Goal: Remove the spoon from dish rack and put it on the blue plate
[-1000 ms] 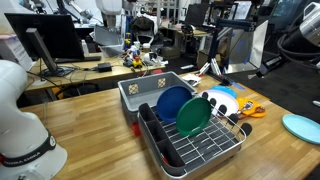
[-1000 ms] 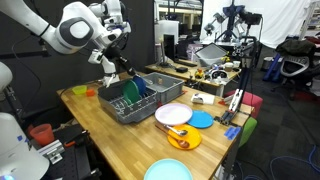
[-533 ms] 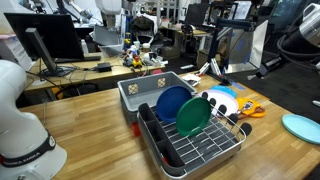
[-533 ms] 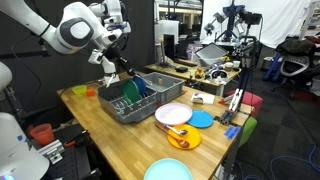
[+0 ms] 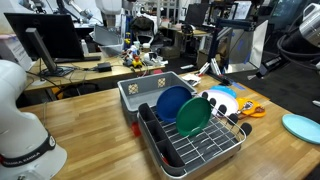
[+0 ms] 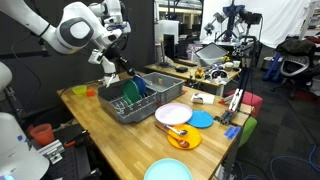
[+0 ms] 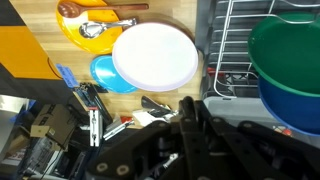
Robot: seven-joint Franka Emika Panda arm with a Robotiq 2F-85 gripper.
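Observation:
The dish rack [image 5: 195, 148] stands mid-table with a green plate [image 5: 193, 116] and a darker blue plate [image 5: 172, 101] upright in it; it also shows in an exterior view [image 6: 128, 106]. No spoon shows in the rack. The pale blue plate [image 5: 302, 127] lies apart at the table's edge, and it is also in an exterior view [image 6: 168, 171]. My gripper [image 6: 124, 70] hangs off to the side of the rack's plates. In the wrist view its black fingers [image 7: 190, 118] are nearly together, most likely on something thin. The gripper is at the upper right of the view that shows the rack up close.
A grey tub [image 5: 145, 88] sits against the rack. Beside it lie a white plate [image 6: 173, 113], a small blue dish [image 6: 202, 119] and an orange plate [image 6: 181, 138] with spoons on it [image 7: 95, 28]. Small tools lie at the table's edge [image 7: 90, 105].

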